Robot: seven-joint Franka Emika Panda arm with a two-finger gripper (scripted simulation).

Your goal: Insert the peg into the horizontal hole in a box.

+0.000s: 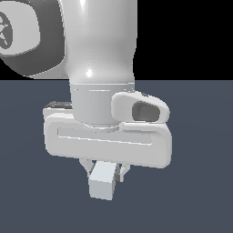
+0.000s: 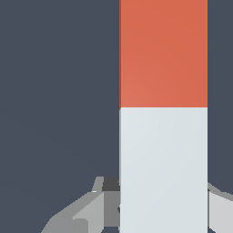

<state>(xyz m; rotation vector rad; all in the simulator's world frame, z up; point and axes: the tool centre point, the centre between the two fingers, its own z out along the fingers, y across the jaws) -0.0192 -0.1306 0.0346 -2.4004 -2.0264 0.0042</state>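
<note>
A flat, matte slate-blue floor [image 1: 200, 191] fills the lower scene, with plain black behind it; nothing else rests on it in view. The arm's glossy white casing looms large in the exterior view. Beneath its broad, rounded hand, the gripper [image 1: 103, 172] is clamped on the peg [image 2: 163, 113], a smooth square-section bar, red-orange on one part and pale grey-white on the other. Its pale end faces the exterior camera between the closed-in fingers [image 1: 122, 171]. The box and hole are out of view.
</note>
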